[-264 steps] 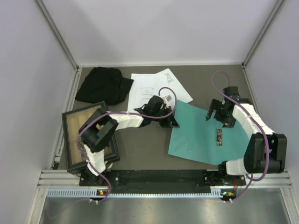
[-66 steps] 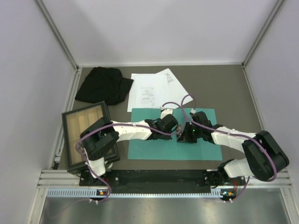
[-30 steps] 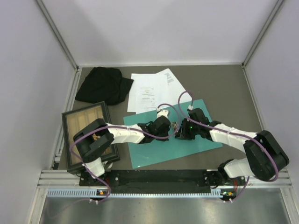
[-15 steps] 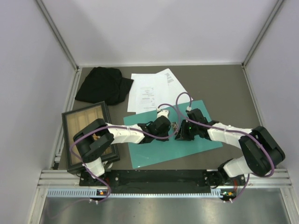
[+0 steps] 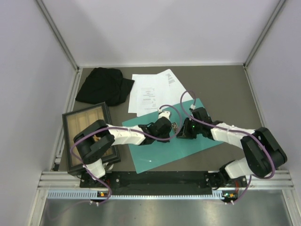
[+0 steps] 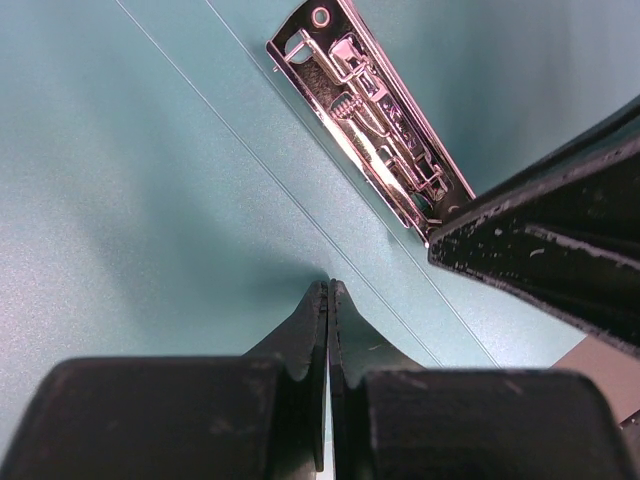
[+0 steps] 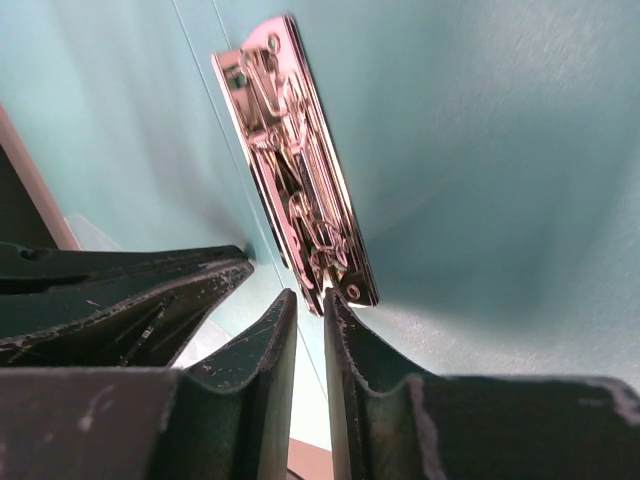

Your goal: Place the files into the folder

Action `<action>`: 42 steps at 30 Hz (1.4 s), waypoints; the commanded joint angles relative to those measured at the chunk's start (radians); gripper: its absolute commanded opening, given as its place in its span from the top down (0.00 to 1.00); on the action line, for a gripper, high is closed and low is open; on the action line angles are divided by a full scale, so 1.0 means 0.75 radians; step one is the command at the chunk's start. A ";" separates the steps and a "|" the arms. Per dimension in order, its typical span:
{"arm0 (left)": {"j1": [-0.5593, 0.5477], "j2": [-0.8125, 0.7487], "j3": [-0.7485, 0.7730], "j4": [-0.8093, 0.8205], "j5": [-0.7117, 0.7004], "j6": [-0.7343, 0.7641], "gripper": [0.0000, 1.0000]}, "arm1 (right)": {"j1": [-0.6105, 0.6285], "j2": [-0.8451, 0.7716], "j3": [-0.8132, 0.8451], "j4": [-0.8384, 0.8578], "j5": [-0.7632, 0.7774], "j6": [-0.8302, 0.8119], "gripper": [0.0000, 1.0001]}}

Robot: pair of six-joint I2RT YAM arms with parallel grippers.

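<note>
Swung askew since earlier, the thin teal-green card folder (image 5: 155, 153) lies open mid-tabletop, white paper files (image 5: 150, 92) just beyond its far edge; left tool (image 6: 327, 290) shut, pressing card, right tool (image 7: 310, 300) barely parted at the chrome clip (image 6: 370, 110), grip unclear, so lifting that clip probably comes next.

- left arm (image 5: 126, 134): elbow folded up close to its base, forearm stretched out to the right, wrist low
- left gripper (image 5: 172, 130): points right and downward; fingers (image 6: 300, 335) pressed flat together, no gap between them
- right arm (image 5: 230, 133): elbow out at the far right, forearm reaching left, wrist low
- right gripper (image 5: 181, 133): faces the left gripper tip to tip, just beside it; fingers (image 7: 262, 345) a narrow slit apart, tips angled down
</note>
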State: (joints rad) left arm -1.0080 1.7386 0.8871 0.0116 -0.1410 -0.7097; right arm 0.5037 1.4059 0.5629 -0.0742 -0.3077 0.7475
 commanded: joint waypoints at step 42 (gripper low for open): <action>0.164 0.165 -0.178 -0.089 0.174 -0.056 1.00 | 0.020 0.330 -0.135 -0.085 0.406 0.173 1.00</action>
State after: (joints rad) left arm -0.8940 1.7695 0.8513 0.1371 0.0418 -0.7784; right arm 0.5148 1.5196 0.5591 0.0383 -0.2920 0.8528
